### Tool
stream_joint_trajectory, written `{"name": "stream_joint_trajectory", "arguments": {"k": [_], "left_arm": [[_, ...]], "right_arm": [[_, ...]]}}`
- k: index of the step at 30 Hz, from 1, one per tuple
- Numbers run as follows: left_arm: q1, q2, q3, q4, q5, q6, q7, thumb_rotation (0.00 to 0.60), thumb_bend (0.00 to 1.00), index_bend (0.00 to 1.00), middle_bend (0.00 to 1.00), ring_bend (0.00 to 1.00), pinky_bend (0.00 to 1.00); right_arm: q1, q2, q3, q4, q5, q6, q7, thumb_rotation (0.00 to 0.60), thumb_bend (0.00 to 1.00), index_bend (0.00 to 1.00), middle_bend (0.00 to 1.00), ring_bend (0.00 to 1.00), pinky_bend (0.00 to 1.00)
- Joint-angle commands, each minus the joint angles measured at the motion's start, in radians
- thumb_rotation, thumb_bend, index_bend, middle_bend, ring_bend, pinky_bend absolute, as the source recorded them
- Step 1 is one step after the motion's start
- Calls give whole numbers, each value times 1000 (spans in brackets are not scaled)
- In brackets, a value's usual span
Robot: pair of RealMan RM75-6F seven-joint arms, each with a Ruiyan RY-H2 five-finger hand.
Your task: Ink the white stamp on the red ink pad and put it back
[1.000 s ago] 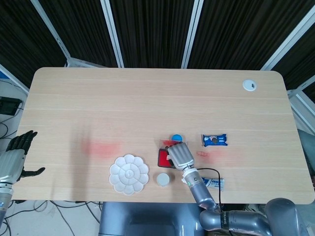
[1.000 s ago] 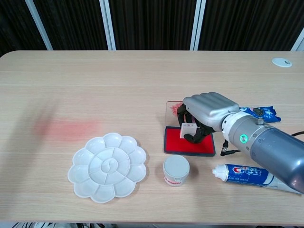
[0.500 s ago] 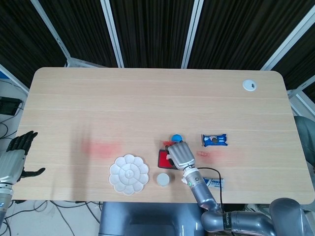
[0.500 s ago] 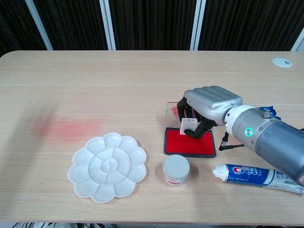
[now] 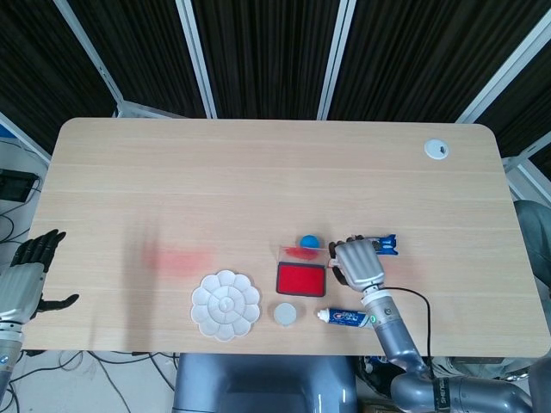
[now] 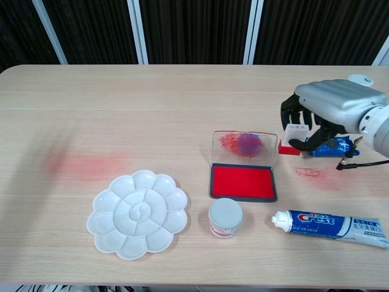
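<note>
My right hand [image 6: 333,108] grips the white stamp [image 6: 296,134] to the right of the red ink pad [image 6: 243,182]. The stamp stands upright with its red underside low over the table, beside a blue snack pack [image 6: 331,146]; I cannot tell if it touches the wood. The pad lies open and uncovered, its clear lid [image 6: 244,145] smeared red and tipped up behind it. In the head view the right hand [image 5: 357,261] is right of the pad [image 5: 300,280]. My left hand [image 5: 23,277] hangs off the table's left edge, fingers apart and holding nothing.
A white flower-shaped palette [image 6: 139,213] lies left of the pad, with a small white jar [image 6: 225,217] in front of it. A toothpaste tube [image 6: 331,225] lies at the front right. A red stamp print [image 6: 309,172] marks the wood. A blue cap [image 5: 308,242] sits behind the lid.
The right hand lifted the stamp off the red pad and carried it right, toward the blue snack pack. The pad now lies uncovered. The left hand has not moved.
</note>
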Motion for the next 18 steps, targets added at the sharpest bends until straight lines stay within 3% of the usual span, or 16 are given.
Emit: {"name": "stream_joint_trajectory", "arguments": {"k": [1, 9, 18], "left_arm": [[1, -2, 0, 0, -1, 2, 3, 600, 30, 0, 0, 0, 0], [2, -5, -3, -4, -12, 2, 7, 600, 30, 0, 0, 0, 0], [3, -6, -5, -3, -15, 1, 4, 600, 30, 0, 0, 0, 0]], "right_arm": [[-19, 25, -17, 1, -4, -1, 22, 600, 625, 757, 612, 507, 457], [-40, 26, -38, 55, -9, -20, 67, 600, 617, 757, 610, 507, 457], [-42, -23, -26, 172, -34, -50, 147, 600, 587, 757, 601, 499, 457]]}}
